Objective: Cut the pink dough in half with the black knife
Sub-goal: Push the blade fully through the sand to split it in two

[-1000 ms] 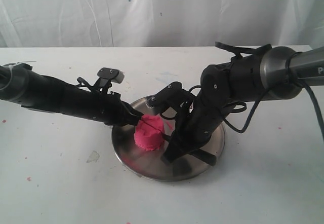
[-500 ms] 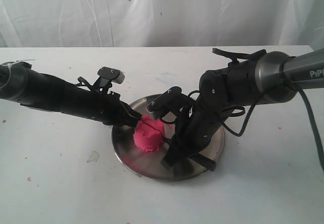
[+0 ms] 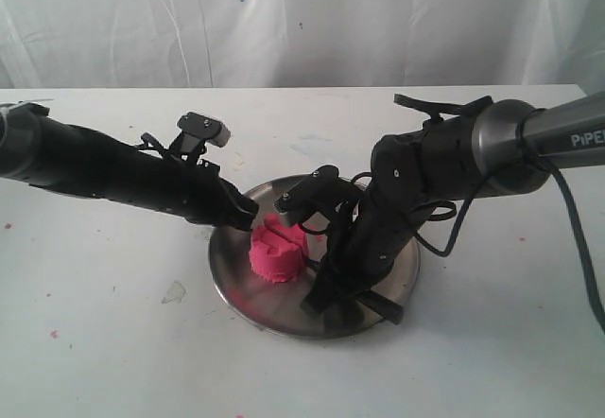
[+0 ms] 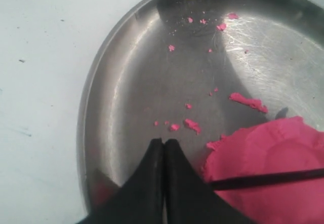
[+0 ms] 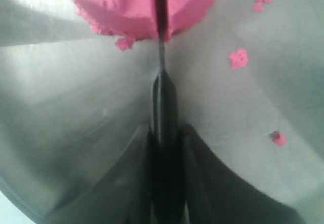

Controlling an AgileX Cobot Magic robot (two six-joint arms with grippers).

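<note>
Dough: pink dough [image 3: 277, 251] sits on the steel plate [image 3: 397, 271], a bit left of centre; top is notched, w/ a dark cut line across it. Close up [image 4: 276, 168] it fills one corner of the left wrist view, edge ragged.
Knife: black knife [image 5: 161, 41] has its thin blade sunk into the lump, running straight across the pink; handle end pinched by the right arm. From the other side the blade [image 4: 263, 179] shows as a thin black line over the dough.
Right gripper: right gripper [image 5: 165, 148] down low over the plate, fingers clamped on the knife handle, jaws tight either side.
Left gripper: left gripper [image 4: 163, 150] w/ fingertips pressed together, nothing between them; tip hangs over the plate rim just beside the dough's left side. Touching the dough or not – can't tell.
Plate: round, shiny, on a white table [image 3: 113, 342]; pink crumbs [image 4: 191, 125] scattered on the bare metal near the lump.
Arms: left one comes in from the left, right one bends down from the right, both meeting at the plate.
</note>
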